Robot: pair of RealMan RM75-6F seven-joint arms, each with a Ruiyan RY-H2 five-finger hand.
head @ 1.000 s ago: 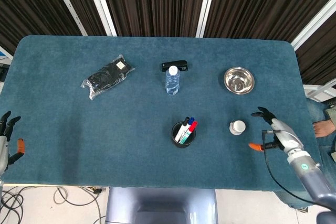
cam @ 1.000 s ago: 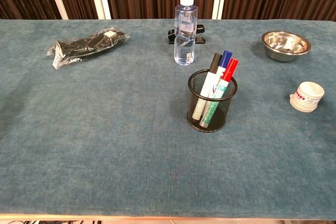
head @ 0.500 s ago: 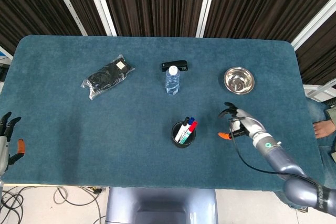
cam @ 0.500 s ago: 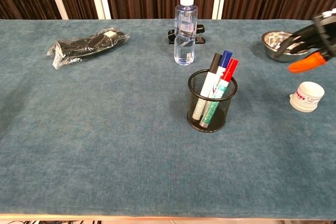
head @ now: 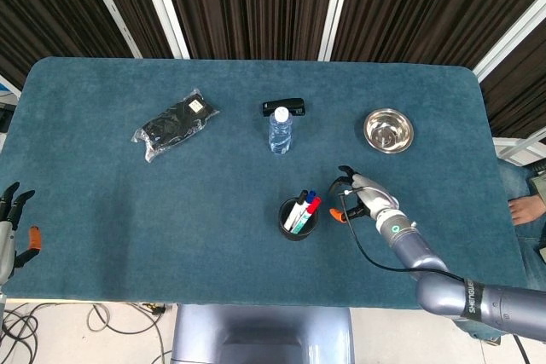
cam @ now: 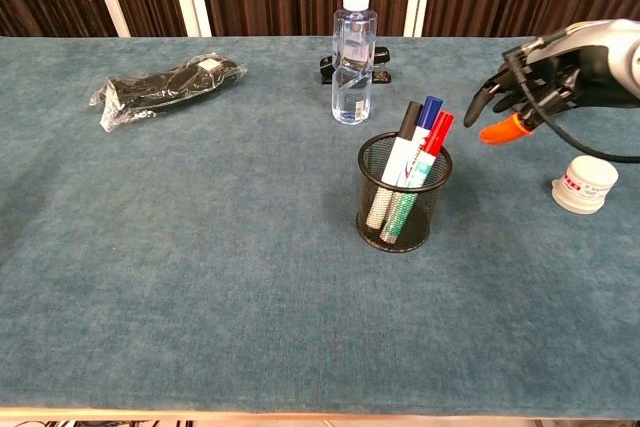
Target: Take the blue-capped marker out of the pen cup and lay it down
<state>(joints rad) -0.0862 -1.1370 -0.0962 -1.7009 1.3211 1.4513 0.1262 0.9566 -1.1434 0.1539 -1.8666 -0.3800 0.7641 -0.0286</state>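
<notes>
A black mesh pen cup (head: 299, 219) (cam: 404, 194) stands near the table's front middle. It holds the blue-capped marker (cam: 430, 110) (head: 310, 197) between a black-capped marker (cam: 411, 115) and a red-capped one (cam: 440, 127). My right hand (head: 354, 197) (cam: 536, 82) hovers just right of the cup, level with the marker tops. Its fingers are spread and it holds nothing. The hand's orange thumb tip (cam: 500, 131) points at the cup. My left hand (head: 12, 226) hovers over the table's front left corner, fingers apart and empty; the chest view does not show it.
A water bottle (cam: 353, 57) and a black stapler (cam: 379, 65) stand behind the cup. A steel bowl (head: 388, 130) sits at the back right, a small white jar (cam: 584, 185) right of the cup, and a black wrapped packet (cam: 165, 83) at the back left.
My right hand has swept left across the table, from near the right edge past the white jar to just beside the pen cup. The left hand has not moved.
</notes>
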